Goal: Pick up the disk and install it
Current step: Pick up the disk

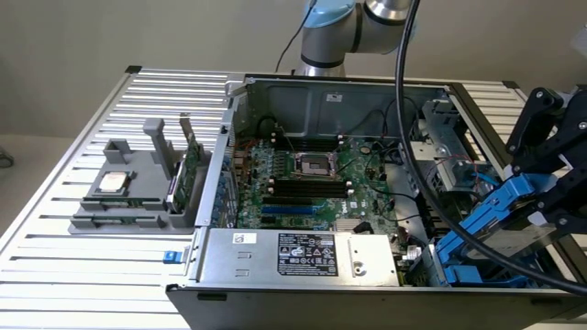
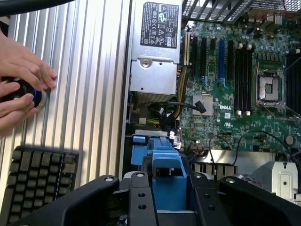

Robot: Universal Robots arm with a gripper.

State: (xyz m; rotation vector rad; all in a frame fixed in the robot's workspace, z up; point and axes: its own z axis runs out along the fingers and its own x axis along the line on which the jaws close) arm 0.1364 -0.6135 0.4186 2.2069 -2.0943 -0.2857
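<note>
My gripper (image 1: 548,196) hangs over the open computer case (image 1: 275,93), at the exterior view's right. It is shut on the disk (image 1: 500,203), whose blue carrier slants down toward the power supply's right end. In the wrist view the blue carrier (image 2: 165,174) sits between my two black fingers (image 2: 139,202), above the edge of the case beside the motherboard (image 2: 235,94). The drive's labelled face is hidden.
A grey fixture (image 1: 119,206) at the exterior view's left holds a small silver chip (image 1: 112,181) and a green circuit card (image 1: 191,172). The power supply (image 1: 303,254) fills the case's near side. A thick black cable (image 1: 403,124) crosses the case. A person's hand (image 2: 21,80) rests on a round controller near a keyboard (image 2: 35,183).
</note>
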